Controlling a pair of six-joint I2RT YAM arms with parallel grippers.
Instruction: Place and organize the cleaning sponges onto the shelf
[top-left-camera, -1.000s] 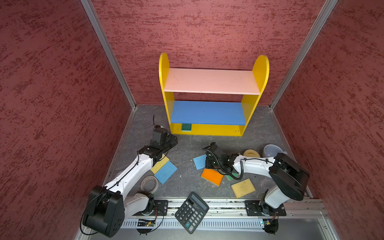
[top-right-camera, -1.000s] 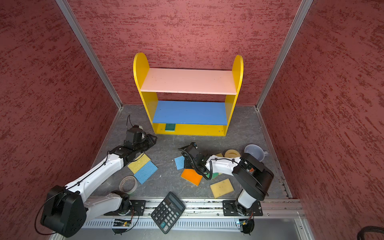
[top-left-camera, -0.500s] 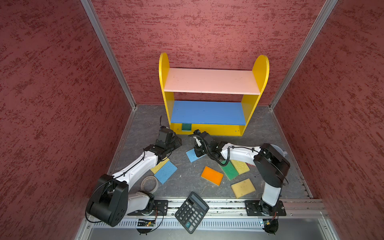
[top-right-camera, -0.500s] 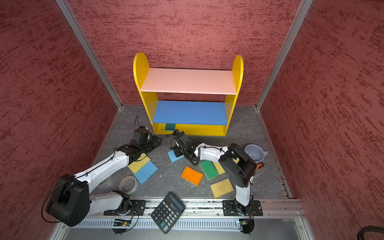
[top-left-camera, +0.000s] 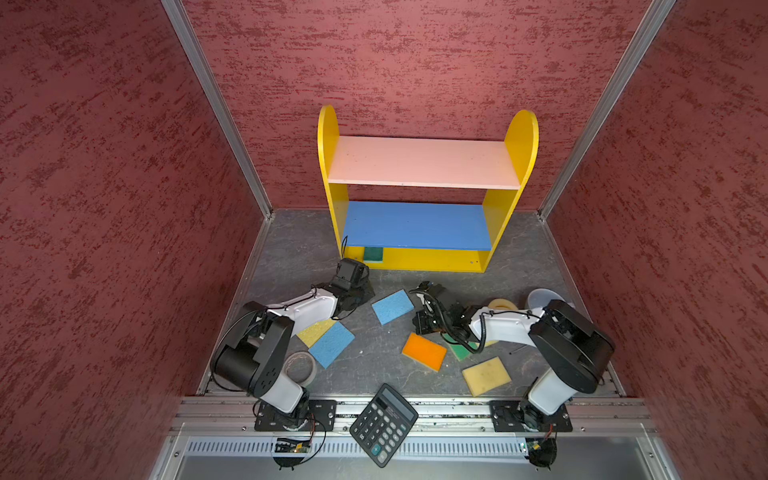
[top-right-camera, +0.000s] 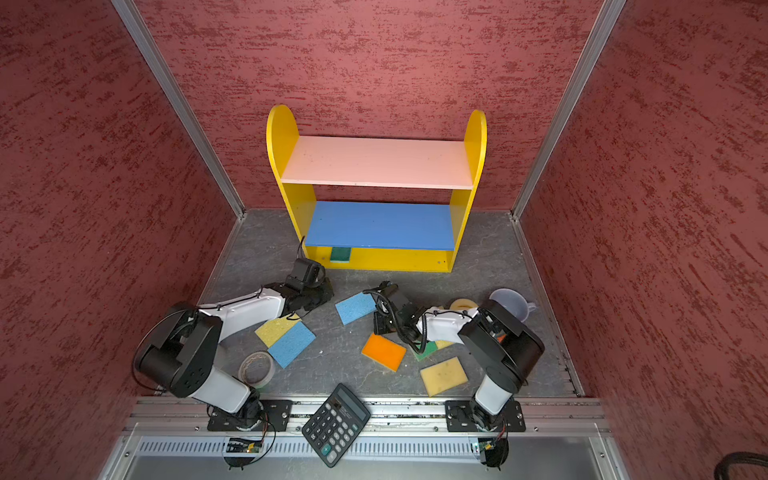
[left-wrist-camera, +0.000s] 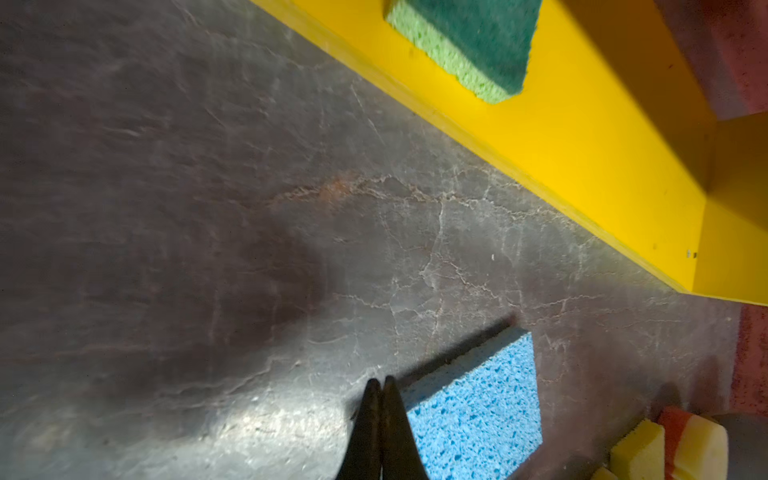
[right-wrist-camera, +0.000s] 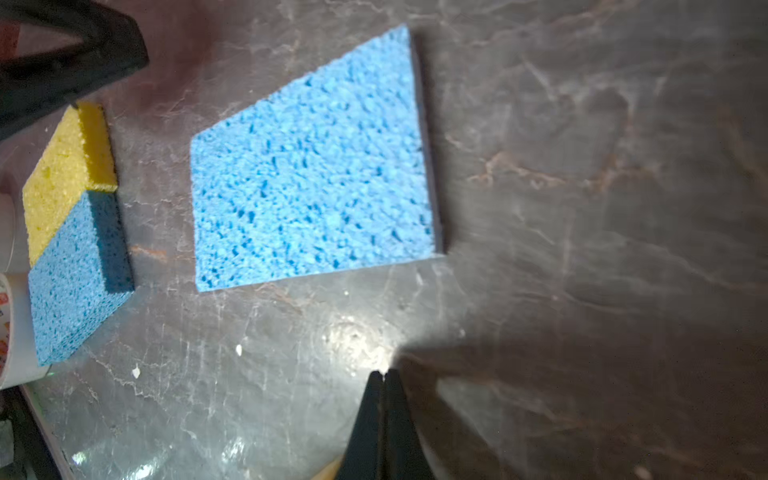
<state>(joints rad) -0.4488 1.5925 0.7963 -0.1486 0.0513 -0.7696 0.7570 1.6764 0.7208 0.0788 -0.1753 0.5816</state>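
I log, left to right: left arm folded low, left gripper (left-wrist-camera: 380, 386) pinched closed, empty. Green sponge (top-left-camera: 372, 254) on the shelf's (top-left-camera: 436, 262) bottom tier just beyond. Blue sponge (top-left-camera: 392, 306) flat on the floor between grippers. Right arm bent inward, right gripper (right-wrist-camera: 383, 378) closed on nothing.

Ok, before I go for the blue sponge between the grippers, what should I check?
1. Left gripper open for a grasp: not ok, shut and empty.
2. Right gripper open: not ok, shut and empty.
3. Blue sponge between them flat, nothing on it: ok.
4. Grippers apart from each other: ok.
5. Room on the shelf beside the green sponge: ok.
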